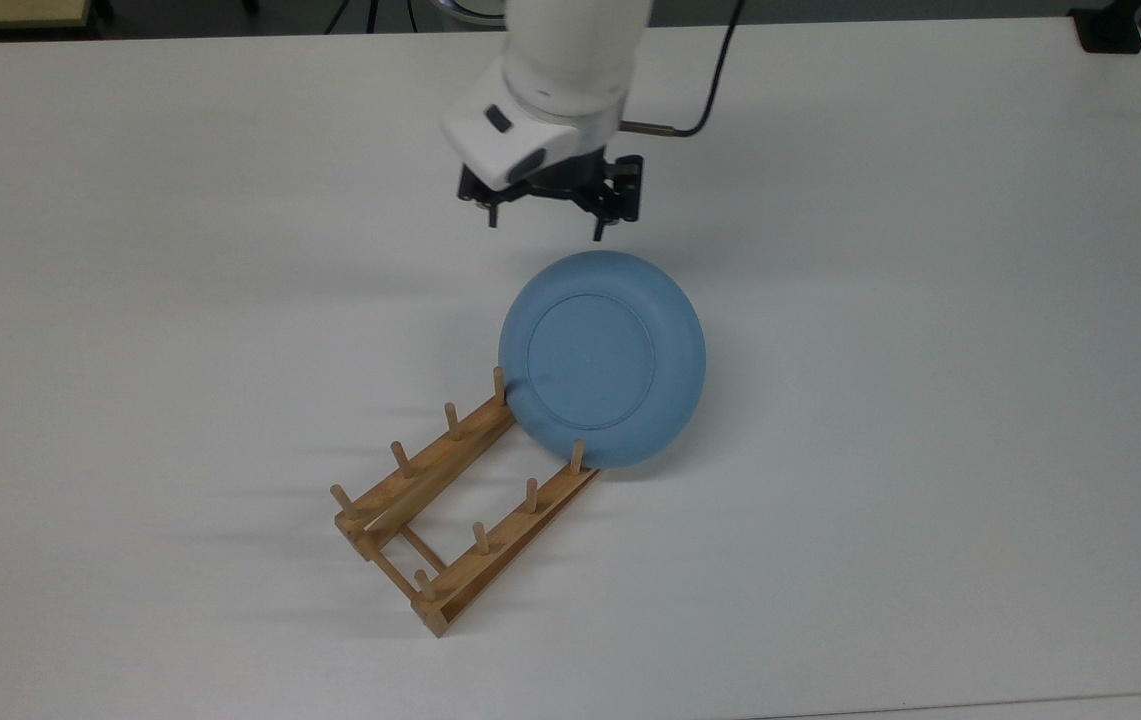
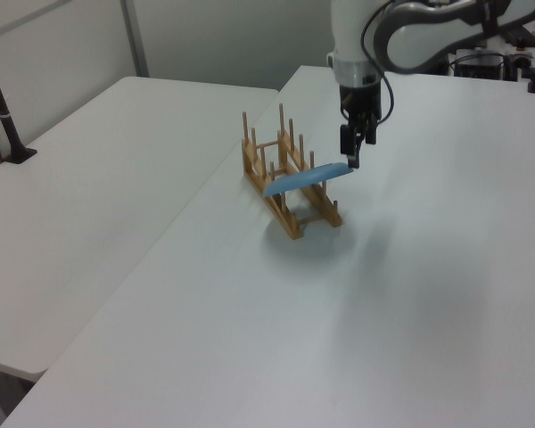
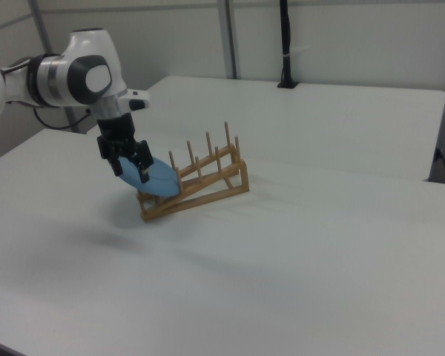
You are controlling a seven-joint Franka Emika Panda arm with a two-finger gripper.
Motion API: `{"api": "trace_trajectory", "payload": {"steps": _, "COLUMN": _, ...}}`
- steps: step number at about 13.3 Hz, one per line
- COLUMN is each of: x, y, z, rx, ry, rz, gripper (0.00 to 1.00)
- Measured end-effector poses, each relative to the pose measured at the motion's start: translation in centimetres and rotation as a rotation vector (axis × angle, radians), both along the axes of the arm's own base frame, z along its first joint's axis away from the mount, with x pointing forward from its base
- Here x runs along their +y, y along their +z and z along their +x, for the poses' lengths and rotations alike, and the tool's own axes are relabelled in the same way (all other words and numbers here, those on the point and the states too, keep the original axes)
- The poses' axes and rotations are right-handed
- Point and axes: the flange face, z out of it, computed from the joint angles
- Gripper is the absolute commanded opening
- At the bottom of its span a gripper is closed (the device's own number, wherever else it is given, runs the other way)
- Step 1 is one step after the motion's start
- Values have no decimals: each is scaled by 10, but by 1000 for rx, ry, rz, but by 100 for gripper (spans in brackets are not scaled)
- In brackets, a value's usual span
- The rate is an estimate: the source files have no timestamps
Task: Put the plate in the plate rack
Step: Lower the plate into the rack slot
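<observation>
A robotics lab or test room: a plain white surface carries the setup, a second white table stands beside it, bare pale partition walls enclose the room, black clamped poles stand at table edges, and a white robot arm trails a black cable.
</observation>
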Motion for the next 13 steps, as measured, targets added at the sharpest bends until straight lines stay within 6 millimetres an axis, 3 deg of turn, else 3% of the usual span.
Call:
{"api": "trace_trajectory", "payload": {"steps": 3, "x": -20, "y": 6, "z": 2, "rx": -9, "ry": -26, "rz": 3, "gripper": 100}}
{"api": "trace_trajectory", "payload": {"steps": 7, "x": -18, "y": 4, "z": -1, "rx": 10, "ry": 6, "rz": 8, "gripper": 100}}
{"api": "trace_trajectory", "payload": {"steps": 10, "x": -3, "y": 4, "z": -7, "rx": 59, "ry": 24, "rz": 64, "gripper": 100}}
{"api": "trace_trajectory", "payload": {"steps": 13, "x": 34, "y": 4, "z": -15, "rx": 79, "ry": 29, "rz": 116, "gripper": 100}}
